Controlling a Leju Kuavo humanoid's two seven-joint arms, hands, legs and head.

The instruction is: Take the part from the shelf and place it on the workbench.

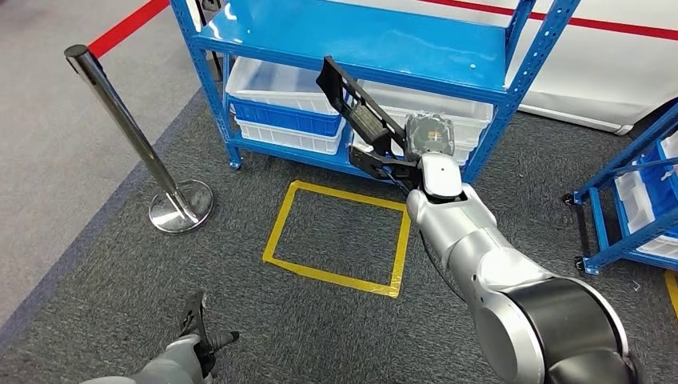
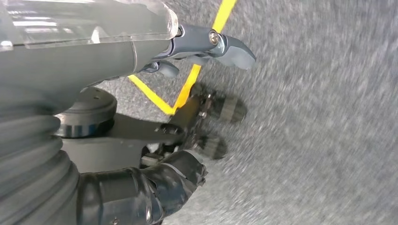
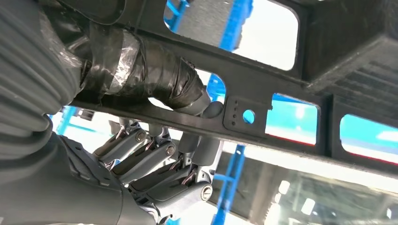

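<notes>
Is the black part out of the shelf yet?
Out: the right hand holds the black part tilted in the air, in front of the blue shelf.

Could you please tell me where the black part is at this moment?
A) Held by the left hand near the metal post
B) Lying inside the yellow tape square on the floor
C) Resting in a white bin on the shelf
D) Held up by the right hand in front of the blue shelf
D: the right hand grips the black part in the air before the blue shelf; the yellow tape square holds nothing.
</notes>
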